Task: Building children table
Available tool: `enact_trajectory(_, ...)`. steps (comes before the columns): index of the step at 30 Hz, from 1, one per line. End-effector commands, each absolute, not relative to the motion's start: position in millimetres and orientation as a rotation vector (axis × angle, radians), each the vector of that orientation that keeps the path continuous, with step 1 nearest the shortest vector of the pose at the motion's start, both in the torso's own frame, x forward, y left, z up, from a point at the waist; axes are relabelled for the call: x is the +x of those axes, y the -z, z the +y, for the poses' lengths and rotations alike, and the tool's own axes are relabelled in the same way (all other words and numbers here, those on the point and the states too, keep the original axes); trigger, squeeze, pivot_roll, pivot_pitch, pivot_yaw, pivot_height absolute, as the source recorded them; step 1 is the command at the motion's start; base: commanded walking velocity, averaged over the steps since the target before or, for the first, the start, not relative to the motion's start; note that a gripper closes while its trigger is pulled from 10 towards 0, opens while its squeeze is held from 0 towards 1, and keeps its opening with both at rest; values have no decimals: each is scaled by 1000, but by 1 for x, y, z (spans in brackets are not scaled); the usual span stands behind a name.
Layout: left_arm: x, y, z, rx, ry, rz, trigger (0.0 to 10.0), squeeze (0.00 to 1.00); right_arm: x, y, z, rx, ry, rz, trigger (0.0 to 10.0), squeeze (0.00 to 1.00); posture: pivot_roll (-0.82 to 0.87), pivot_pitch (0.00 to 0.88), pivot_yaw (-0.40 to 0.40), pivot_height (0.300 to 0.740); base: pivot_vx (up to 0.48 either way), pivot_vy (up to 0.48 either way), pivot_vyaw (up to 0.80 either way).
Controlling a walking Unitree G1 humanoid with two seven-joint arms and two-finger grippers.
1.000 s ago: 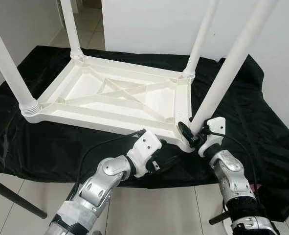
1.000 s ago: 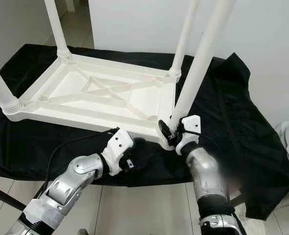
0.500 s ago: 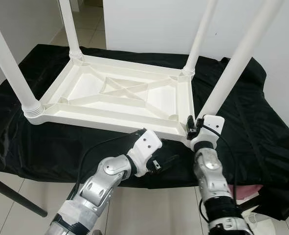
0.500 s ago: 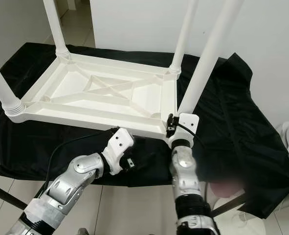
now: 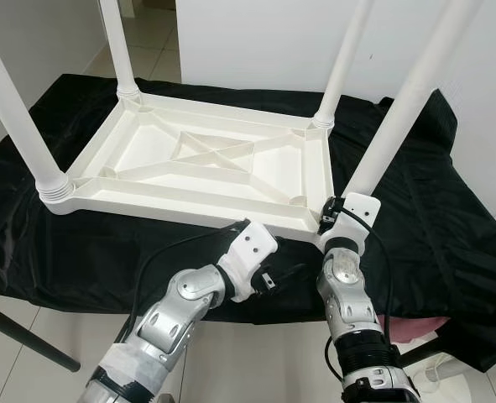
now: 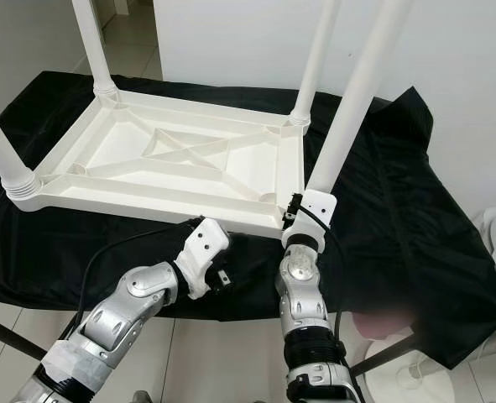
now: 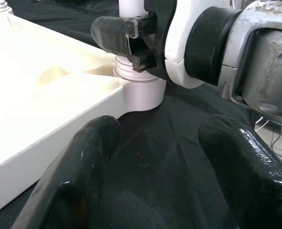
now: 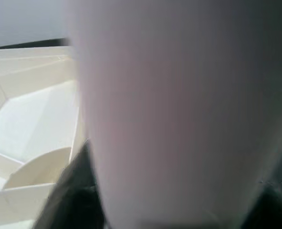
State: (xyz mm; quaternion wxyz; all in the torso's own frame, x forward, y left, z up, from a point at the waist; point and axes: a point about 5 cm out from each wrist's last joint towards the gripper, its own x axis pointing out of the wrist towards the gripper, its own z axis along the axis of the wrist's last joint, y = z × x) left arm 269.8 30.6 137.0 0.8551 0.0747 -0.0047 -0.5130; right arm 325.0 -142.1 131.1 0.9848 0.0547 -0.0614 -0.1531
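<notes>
A white plastic children's table (image 5: 189, 206) lies upside down on a black cloth, with all its legs pointing up. My right gripper (image 5: 330, 214) is at the base of the near right leg (image 5: 399, 126), shut around it just above the threaded collar (image 7: 138, 81). That leg (image 8: 179, 119) looms very close and blurred in the right wrist view. One of the right gripper's black fingers (image 7: 121, 38) shows in the left wrist view. My left gripper (image 5: 285, 275) rests open over the cloth, just in front of the table's near rim and a little left of that corner, holding nothing.
The black cloth (image 5: 432, 210) covers a low surface and drapes over its front edge. A white wall (image 5: 264, 42) stands close behind. Tiled floor (image 5: 256, 361) lies in front, with a dark stand leg (image 5: 29, 344) at lower left and a pink item (image 5: 424, 323) at lower right.
My right arm has swung from the right of the near right leg to its front, the wrist turning around the leg's base. The left arm has stayed put.
</notes>
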Motion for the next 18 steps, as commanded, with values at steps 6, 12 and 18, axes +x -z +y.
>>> enact_trajectory(6, 267, -139, 29, 154, 1108, -10, 10000, 0, 313, -134, -146, 156, 178, -194, 10000, 1000, 25, 68, -74, 740, 0, 0, 0)
enact_trajectory(12, 267, -141, 27, 155, 1115, -17, 10000, 0, 310, -129, -155, 135, 97, -188, 10000, 0, 20, 65, -71, 740, 0, 0, 0)
enact_trajectory(18, 268, -142, 26, 156, 1122, -21, 10000, 0, 308, -130, -167, 100, -100, -235, 10000, 0, 11, 62, -67, 740, 0, 0, 0)
